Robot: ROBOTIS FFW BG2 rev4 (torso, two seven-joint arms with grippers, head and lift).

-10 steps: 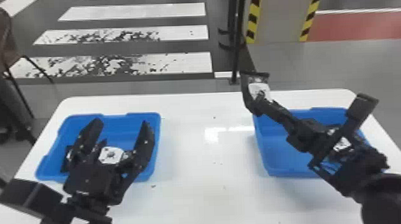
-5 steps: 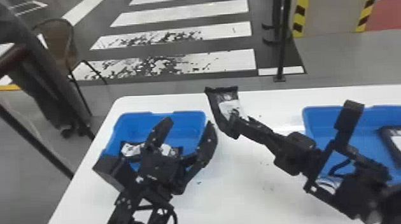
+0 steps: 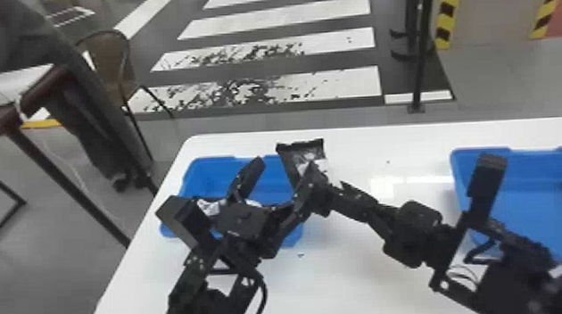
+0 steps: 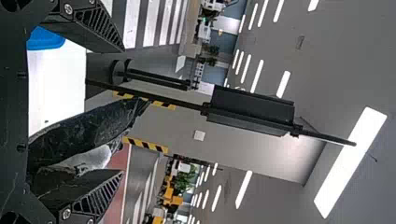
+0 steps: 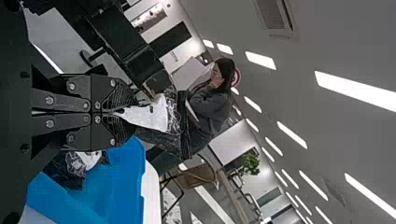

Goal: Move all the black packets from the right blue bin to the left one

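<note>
my right pincer clenches a black packet near the left blue bin, my left pincer spread wide beside the packet.

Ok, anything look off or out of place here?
One oddity: the right gripper holds its packet very close to the open left gripper, near the left bin. Looks crowded; can't tell whether they touch. No spill or damage visible.
</note>
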